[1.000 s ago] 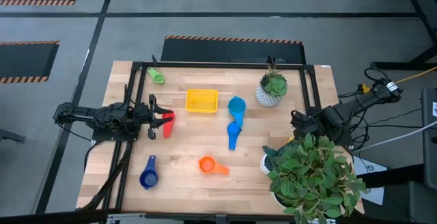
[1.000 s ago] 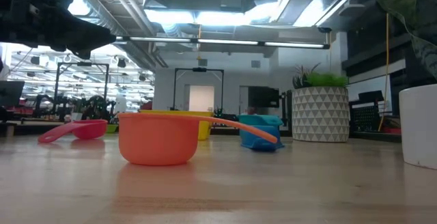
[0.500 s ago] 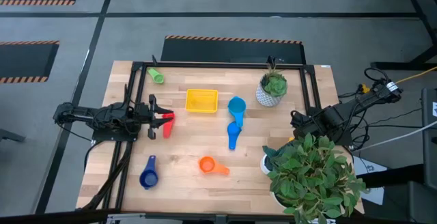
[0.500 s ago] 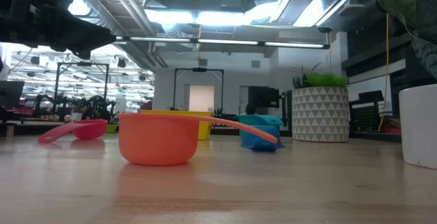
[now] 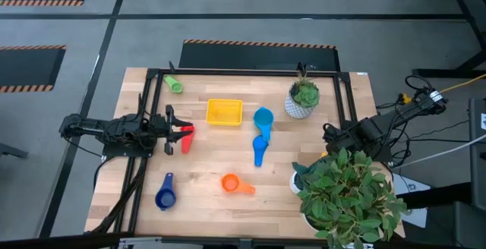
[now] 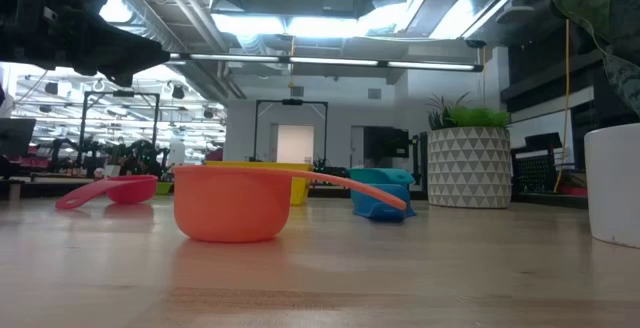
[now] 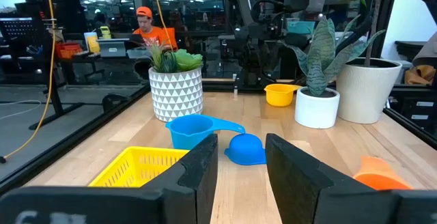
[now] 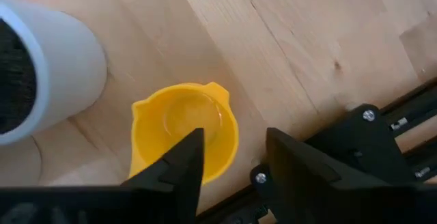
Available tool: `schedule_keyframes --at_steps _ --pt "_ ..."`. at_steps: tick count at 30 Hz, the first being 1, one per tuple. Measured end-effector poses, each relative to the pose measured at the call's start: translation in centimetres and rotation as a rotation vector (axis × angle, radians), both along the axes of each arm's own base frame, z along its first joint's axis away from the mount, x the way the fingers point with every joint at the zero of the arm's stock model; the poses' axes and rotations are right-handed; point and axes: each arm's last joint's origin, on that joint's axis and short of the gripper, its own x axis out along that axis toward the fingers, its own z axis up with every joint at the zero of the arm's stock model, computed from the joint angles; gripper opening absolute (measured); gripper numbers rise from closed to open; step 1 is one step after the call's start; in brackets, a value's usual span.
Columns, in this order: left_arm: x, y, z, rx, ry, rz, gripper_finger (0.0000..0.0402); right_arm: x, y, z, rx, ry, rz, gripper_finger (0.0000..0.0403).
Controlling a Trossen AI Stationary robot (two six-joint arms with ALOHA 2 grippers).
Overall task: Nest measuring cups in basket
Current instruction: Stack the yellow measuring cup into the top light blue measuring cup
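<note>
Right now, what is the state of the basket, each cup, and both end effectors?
Basket: empty, on the table.
Light blue cup: upright, outside basket.
Blue cup: upside down.
Orange cup: upright.
Dark blue cup: upright.
Red cup: upright, not gripped.
Left end effector: open, empty.
Right end effector: open, empty.

Wooden table: yellow basket mid-rear, green cup rear-left corner, red cup left, orange cup and dark blue cup front, two blue cups centre, plant pots right.
</note>
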Motion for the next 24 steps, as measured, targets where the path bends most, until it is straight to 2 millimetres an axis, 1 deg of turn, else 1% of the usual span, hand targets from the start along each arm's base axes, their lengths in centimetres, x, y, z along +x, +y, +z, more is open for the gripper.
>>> schedule_keyframes --at_steps 3,6,8,12,15,19,24 --pt "0.0 0.0 0.0 0.000 0.001 0.000 0.0117 0.1 0.0 0.0 0.003 -0.007 0.002 0.0180" --pt "0.0 0.0 0.0 0.000 0.000 0.000 0.0117 0.3 0.2 0.0 0.015 -0.031 0.004 0.0183" --pt "0.0 0.0 0.0 0.000 0.000 0.000 0.0117 0.6 0.3 -0.2 0.010 -0.058 0.049 0.0183" --pt "0.0 0.0 0.0 -0.001 0.000 0.000 0.0117 0.8 0.4 -1.6 -0.008 -0.053 0.155 0.0181" --pt "0.0 0.0 0.0 -0.001 0.000 0.000 0.0117 0.6 0.3 -2.7 -0.022 -0.019 0.159 0.0173" --pt "0.0 0.0 0.0 -0.001 0.000 0.000 0.0117 0.8 0.4 -3.8 -0.024 -0.012 0.159 0.0164" --pt "0.0 0.0 0.0 -0.001 0.000 0.001 0.0117 1.0 0.5 -4.2 -0.007 0.018 0.163 0.0162"
